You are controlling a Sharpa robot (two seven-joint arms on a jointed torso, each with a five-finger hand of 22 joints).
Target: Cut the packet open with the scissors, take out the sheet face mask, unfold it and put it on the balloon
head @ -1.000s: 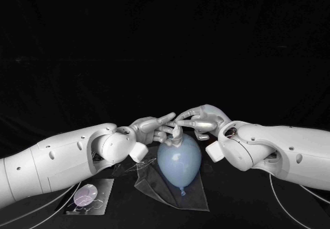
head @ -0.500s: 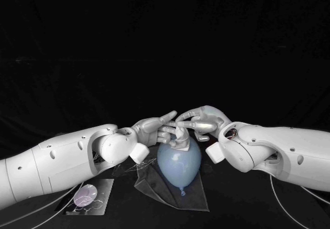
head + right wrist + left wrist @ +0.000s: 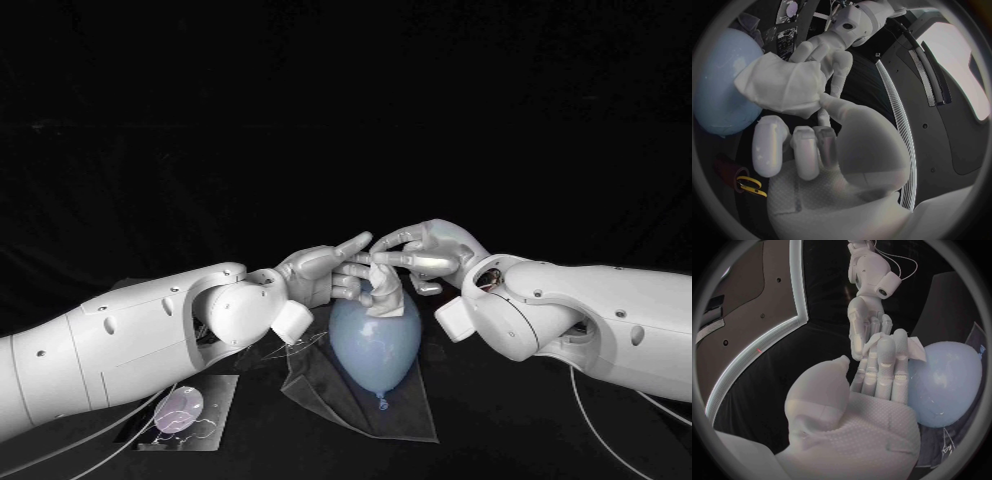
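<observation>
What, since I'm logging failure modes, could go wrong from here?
The sheet mask is bunched between the right robot hand, which pinches it, and the fingers of the left robot hand; spreading it could tear or drop it. The balloon lies unheld on a dark cloth, so pressing the mask on might roll it away.

The balloon (image 3: 375, 345) lies on a dark cloth on the desk (image 3: 505, 455). Over its far end the left robot hand (image 3: 325, 272) meets the right robot hand (image 3: 421, 255), the sheet face mask (image 3: 786, 90) between them.
</observation>
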